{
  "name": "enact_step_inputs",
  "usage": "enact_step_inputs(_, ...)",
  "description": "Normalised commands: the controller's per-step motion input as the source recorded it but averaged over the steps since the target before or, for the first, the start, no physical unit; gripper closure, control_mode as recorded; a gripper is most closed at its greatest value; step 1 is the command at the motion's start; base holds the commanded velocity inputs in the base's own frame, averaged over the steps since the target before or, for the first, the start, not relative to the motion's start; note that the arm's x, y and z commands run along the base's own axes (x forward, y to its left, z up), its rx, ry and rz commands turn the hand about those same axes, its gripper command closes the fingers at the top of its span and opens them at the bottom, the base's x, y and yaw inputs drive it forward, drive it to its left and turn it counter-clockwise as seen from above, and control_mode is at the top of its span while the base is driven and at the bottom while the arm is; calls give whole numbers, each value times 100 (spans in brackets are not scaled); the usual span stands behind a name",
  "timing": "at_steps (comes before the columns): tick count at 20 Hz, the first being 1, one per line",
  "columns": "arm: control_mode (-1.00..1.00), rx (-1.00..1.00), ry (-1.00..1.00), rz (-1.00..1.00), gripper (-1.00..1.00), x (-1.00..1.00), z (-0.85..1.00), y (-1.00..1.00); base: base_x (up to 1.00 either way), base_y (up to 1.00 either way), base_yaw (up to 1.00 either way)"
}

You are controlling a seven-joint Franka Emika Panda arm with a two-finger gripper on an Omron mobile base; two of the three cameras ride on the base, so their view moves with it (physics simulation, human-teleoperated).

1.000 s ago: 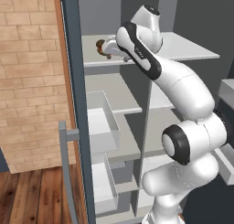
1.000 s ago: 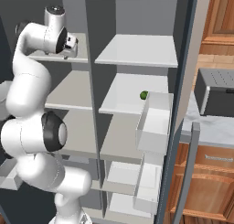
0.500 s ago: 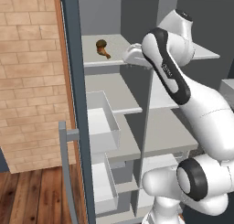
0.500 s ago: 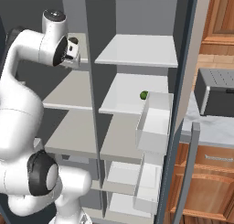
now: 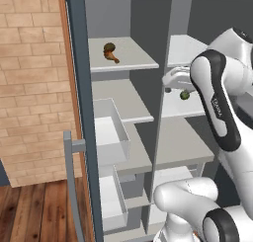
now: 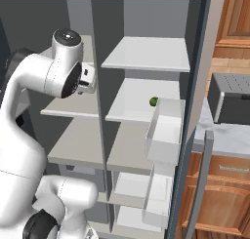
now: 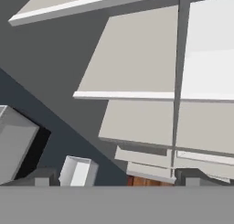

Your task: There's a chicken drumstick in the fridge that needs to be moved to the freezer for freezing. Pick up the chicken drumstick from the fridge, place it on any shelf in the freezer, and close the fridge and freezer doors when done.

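Left base view puts the chicken drumstick on the freezer's top shelf, while the empty, wide-open end effector has drawn back right toward the fridge, so closing both doors remains; the door bin looks empty

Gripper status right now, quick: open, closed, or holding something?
Gripper: open and holding nothing; the chicken drumstick lies apart from it on the top freezer shelf.
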Motion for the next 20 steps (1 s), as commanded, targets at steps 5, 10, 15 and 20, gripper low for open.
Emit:
enact_step_inputs(5, -100, -3, 0, -4, -100, -22, -17, -10, 0, 0, 0)
enact_step_inputs(10, -100, -1, 1, -11, -100, -16, -4, -18, 0, 0, 0)
enact_step_inputs(15, -100, 0, 3, -6, -100, -7, 0, -13, 0, 0, 0)
enact_step_inputs(20, -100, 0, 5, -3, -100, -15, -5, -3, 0, 0, 0)
